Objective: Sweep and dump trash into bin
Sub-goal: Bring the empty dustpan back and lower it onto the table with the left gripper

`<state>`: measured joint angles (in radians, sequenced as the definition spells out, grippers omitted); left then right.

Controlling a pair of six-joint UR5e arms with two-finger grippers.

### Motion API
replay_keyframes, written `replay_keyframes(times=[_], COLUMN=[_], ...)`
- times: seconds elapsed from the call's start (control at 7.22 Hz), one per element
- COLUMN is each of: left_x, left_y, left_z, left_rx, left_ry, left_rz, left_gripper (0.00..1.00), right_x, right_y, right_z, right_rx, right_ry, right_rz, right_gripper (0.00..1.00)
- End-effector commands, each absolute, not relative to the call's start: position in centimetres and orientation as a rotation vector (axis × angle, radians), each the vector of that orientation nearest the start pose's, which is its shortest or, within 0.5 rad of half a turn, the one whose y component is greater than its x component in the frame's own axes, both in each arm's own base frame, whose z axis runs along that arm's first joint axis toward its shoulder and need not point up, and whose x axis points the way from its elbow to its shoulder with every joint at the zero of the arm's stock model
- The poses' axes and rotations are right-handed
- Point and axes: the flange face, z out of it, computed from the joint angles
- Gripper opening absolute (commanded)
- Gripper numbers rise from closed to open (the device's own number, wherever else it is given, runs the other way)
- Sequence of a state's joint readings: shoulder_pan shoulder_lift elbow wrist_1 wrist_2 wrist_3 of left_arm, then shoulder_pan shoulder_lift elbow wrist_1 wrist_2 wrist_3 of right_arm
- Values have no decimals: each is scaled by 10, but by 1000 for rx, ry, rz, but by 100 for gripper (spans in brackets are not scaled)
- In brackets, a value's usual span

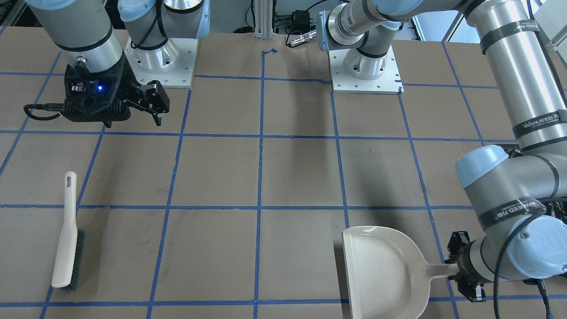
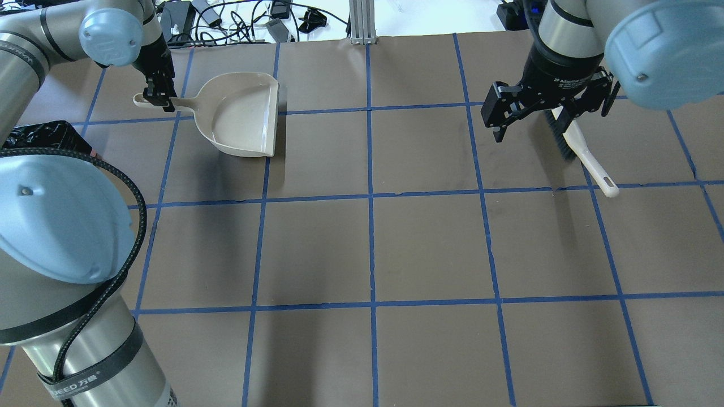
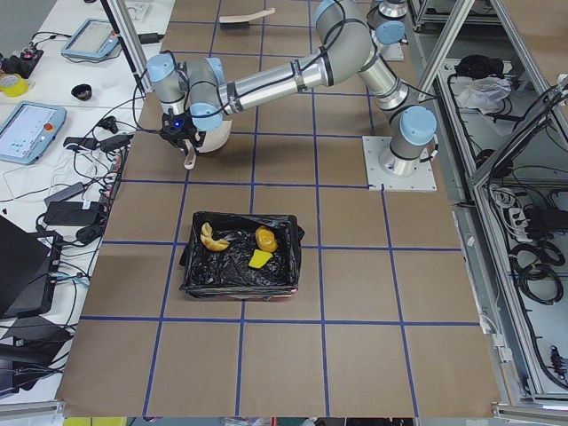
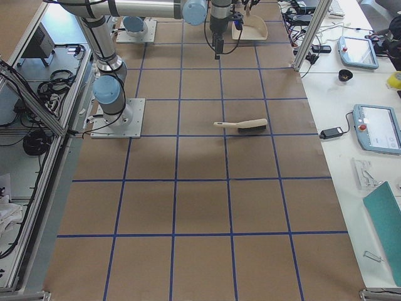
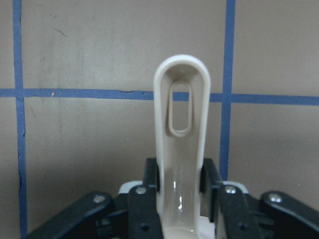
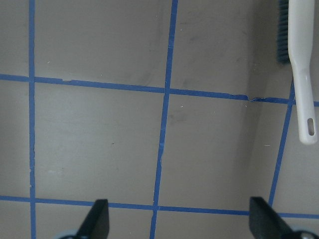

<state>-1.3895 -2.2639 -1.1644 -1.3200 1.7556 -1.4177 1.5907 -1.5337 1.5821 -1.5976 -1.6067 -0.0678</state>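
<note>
Now left end effector (image 5: pixel 179 172) clamps the dustpan (image 2: pixel 243 121) handle; right end effector (image 6: pixel 180 221) gapes wide, empty.

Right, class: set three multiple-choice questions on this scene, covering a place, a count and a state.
1. The left gripper is: A open; B shut on the dustpan handle; C out of view.
2. The trash scraps lie: A in the dustpan; B in the left gripper; C in the bin.
3. Scraps visible: A three; B one; C five.
Answers: 1B, the wrist view shows it clamped on the handle; 2C, the left side view shows them inside it; 3A, amber, yellow and cream pieces.
</note>
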Motion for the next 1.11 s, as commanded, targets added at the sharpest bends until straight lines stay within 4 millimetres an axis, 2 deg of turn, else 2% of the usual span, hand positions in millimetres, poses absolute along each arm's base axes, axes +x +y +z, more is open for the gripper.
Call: replay_keyframes(times=[0.0,0.14,0.42,0.97], left_x=[8,5,-13,-8], left_y=[-732,-720,-702,-690], left_z=[252,249,251,247], left_rx=[-2120,-2110,-2060,-2008], left_ry=[2088,2085,2105,2138], left_rz=[-144,-124,-119,-143], left_gripper=[0,0,0,0], right_x=[140,140,140,143], right_y=[-506,-506,-508,-507], right_z=[468,471,469,466], right_rx=[-129,-121,-121,-123], right_ry=[3174,3175,3175,3141], right_rz=[-8,-33,-45,-31], right_gripper=[100,100,100,100])
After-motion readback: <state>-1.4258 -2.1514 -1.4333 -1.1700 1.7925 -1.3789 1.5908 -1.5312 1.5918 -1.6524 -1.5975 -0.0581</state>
